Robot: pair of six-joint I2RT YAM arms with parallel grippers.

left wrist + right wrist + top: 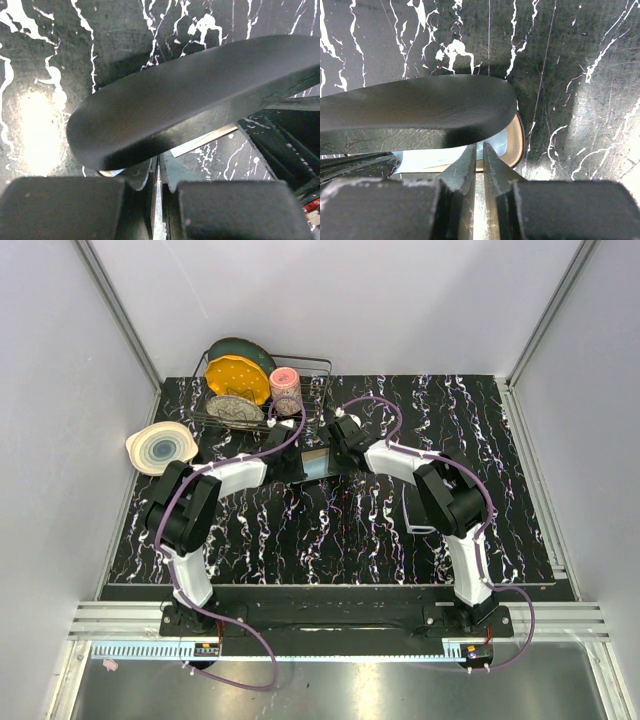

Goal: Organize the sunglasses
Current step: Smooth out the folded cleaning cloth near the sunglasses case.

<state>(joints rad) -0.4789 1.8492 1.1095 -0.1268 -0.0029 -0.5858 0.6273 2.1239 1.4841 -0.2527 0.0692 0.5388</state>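
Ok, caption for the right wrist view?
Right gripper pinches the rim of the open black glasses case, light-blue cloth inside.

Light falls evenly from above in the overhead view: pale walls (330, 300), a sharp black marbled tabletop (340, 530) with only soft shadows, and glare on the metal sheet (330, 690) beyond its near edge. Both wrist views are dimmer, with white glare patches on the tabletop. The glasses case (190, 100) throws dark shadow beneath itself, and the left gripper (158, 172) and right gripper (479, 152) look blurred close to the lens.
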